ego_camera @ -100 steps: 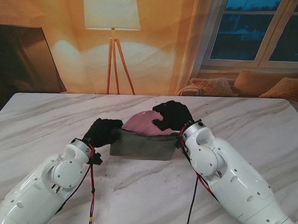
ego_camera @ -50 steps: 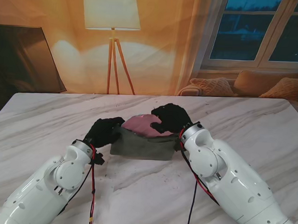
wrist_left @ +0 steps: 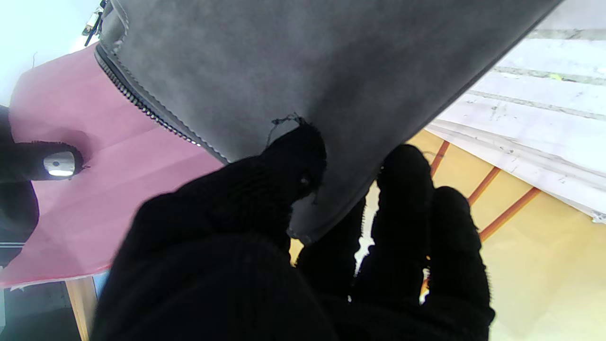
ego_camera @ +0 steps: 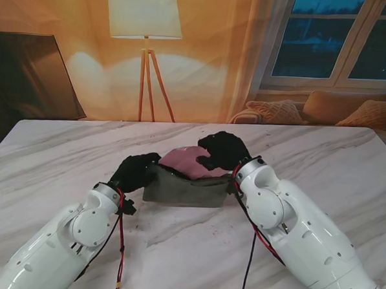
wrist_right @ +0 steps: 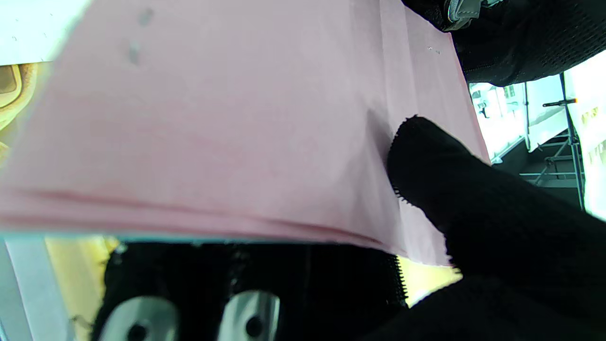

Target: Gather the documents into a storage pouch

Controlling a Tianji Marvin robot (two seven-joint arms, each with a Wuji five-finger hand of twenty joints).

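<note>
A grey felt pouch [ego_camera: 184, 189] lies in the middle of the marble table [ego_camera: 322, 151], its zipped mouth held up and apart. My left hand [ego_camera: 134, 170], in a black glove, is part open at the pouch's left corner [wrist_left: 303, 109]; thumb and fingers have the fabric between them. A stack of pink documents [ego_camera: 189, 162] sticks partly out of the mouth, on its far side. My right hand [ego_camera: 224, 150] is shut on the documents' right edge, with the thumb [wrist_right: 440, 175] pressed on the pink sheets [wrist_right: 227, 118]. How much of the stack is inside the pouch is hidden.
Behind the table's far edge stand a floor lamp [ego_camera: 145, 25], a dark panel [ego_camera: 28, 74] at the left and a sofa with cushions [ego_camera: 324, 106] under the window. Red and black cables [ego_camera: 120, 244] hang from both forearms over the near table.
My right hand barely moved with the pink stack. The pouch's top edge now sags more around the sheets. My left hand keeps its hold.
</note>
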